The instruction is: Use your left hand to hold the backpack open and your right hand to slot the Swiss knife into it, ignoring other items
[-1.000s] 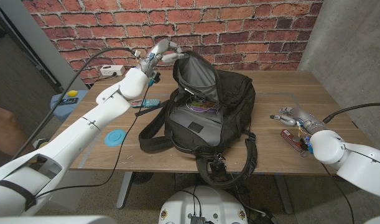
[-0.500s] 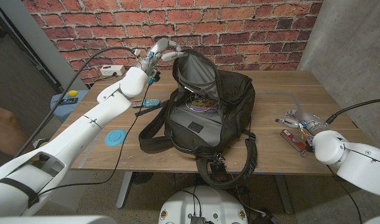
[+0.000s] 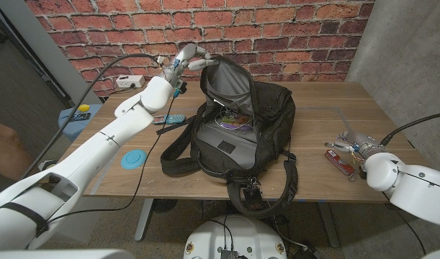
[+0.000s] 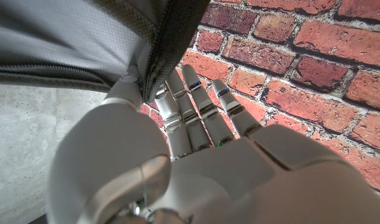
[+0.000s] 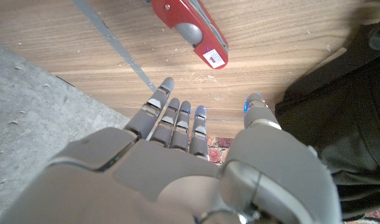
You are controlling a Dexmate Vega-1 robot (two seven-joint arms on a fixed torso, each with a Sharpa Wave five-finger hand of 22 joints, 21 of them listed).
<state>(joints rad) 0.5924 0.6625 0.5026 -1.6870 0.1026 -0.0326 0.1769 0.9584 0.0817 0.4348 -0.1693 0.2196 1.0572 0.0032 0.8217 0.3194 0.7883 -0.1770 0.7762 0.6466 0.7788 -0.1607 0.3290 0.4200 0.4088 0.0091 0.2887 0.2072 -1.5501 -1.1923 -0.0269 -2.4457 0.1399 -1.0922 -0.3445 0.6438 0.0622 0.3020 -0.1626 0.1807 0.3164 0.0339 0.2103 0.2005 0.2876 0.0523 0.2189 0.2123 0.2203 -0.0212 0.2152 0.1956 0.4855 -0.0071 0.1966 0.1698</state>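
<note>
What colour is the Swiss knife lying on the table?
The Swiss knife is red; the right wrist view shows it best.

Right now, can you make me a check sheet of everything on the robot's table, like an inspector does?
Surface: wooden table, bare wood near the right edge.
Job's things: black backpack stands mid-table, its top flap held up and open; red Swiss knife lies on the wood, outside the bag, not held.
Clutter: blue round disc left of the bag; small phone-like device by the left arm; round purple item inside the bag.
Hands: left hand pinches the flap's edge; right hand hovers beside the knife, fingers apart, holding nothing.
Cables: black cable along the left arm; black cable at the right arm.
Surroundings: brick wall behind.
</note>
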